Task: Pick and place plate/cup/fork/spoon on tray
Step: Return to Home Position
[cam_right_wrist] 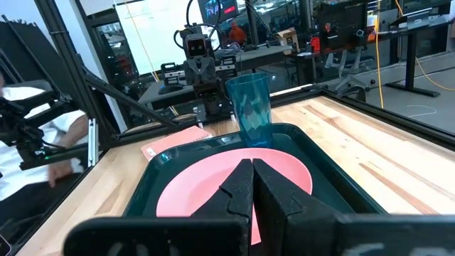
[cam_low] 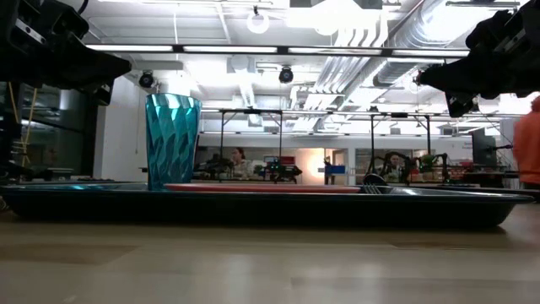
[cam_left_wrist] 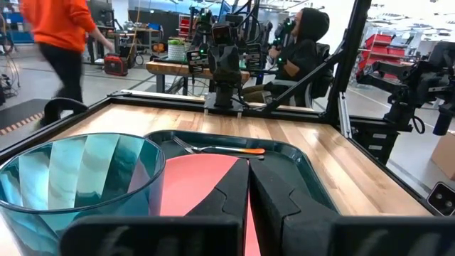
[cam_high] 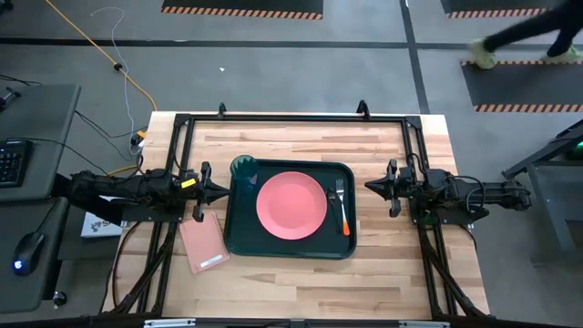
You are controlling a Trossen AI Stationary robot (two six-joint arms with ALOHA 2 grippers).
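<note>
The dark green tray (cam_high: 239,240) lies at the table's middle. On it rests the salmon-pink plate (cam_high: 291,205), flat in the centre. The teal cup (cam_high: 243,168) stands upright in the tray's far left corner. The orange-handled fork (cam_high: 343,208) lies on the tray right of the plate; a dark shape (cam_high: 332,193) beside its tines may be the spoon, I cannot tell. My left gripper (cam_high: 224,190) is shut and empty just left of the tray. My right gripper (cam_high: 368,187) is shut and empty just right of the tray.
A pink rectangular pad (cam_high: 203,243) lies on the table left of the tray, near my left arm. A black frame (cam_high: 291,117) runs around the table's far edge and sides. People show in the room beyond.
</note>
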